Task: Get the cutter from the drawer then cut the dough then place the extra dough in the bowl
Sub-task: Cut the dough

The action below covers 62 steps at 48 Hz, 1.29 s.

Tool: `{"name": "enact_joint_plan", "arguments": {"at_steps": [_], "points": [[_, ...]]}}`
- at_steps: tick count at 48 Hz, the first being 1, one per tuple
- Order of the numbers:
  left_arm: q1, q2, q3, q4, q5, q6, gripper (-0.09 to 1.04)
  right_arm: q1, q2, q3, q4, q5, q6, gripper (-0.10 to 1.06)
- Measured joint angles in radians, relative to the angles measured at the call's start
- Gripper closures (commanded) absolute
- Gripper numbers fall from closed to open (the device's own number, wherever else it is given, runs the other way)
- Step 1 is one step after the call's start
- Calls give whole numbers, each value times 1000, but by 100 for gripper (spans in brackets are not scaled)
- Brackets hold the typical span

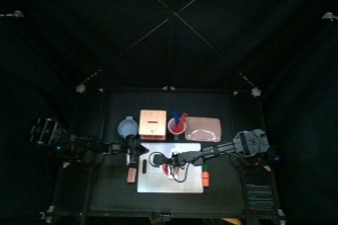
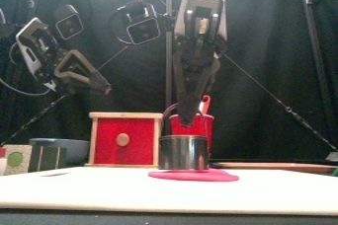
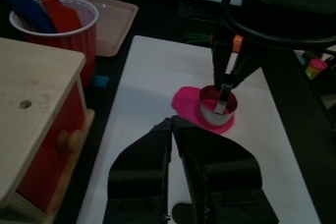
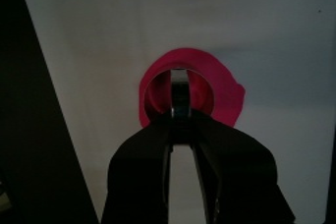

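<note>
A flat pink dough disc point(image 2: 199, 176) lies on the white cutting board point(image 3: 157, 81). The round metal cutter point(image 2: 185, 153) stands upright on the dough point(image 3: 195, 99). My right gripper point(image 2: 196, 83) comes straight down over it and is shut on the cutter's wire handle. In the right wrist view the gripper point(image 4: 180, 120) pinches the handle above the cutter ring point(image 4: 180, 88), with dough point(image 4: 226, 92) showing around it. My left gripper point(image 3: 175, 154) hovers shut and empty over the board's near-left part, short of the dough. The blue-grey bowl point(image 1: 128, 125) sits at the back left.
The wooden box point(image 2: 126, 140), its red drawer front flush, stands behind the board on the left. Beside it is a red cup point(image 3: 59, 31) holding a blue and a red knife. A pink tray point(image 1: 205, 127) lies at the back right.
</note>
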<state>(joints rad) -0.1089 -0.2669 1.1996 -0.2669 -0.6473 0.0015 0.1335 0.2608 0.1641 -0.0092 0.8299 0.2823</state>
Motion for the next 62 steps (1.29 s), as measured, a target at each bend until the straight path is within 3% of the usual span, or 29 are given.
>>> {"name": "enact_joint_plan", "arguments": {"at_steps": [14,28,62], "points": [[0,0,5,-11,2,0,41,3,-2,-6,-2,54,0,43],[-2,2,5,-12,2,0,41,2,-2,-9,-26,55,0,43],[0,3,8,-17,0,0,41,0,-2,-8,-20,49,0,40]]}}
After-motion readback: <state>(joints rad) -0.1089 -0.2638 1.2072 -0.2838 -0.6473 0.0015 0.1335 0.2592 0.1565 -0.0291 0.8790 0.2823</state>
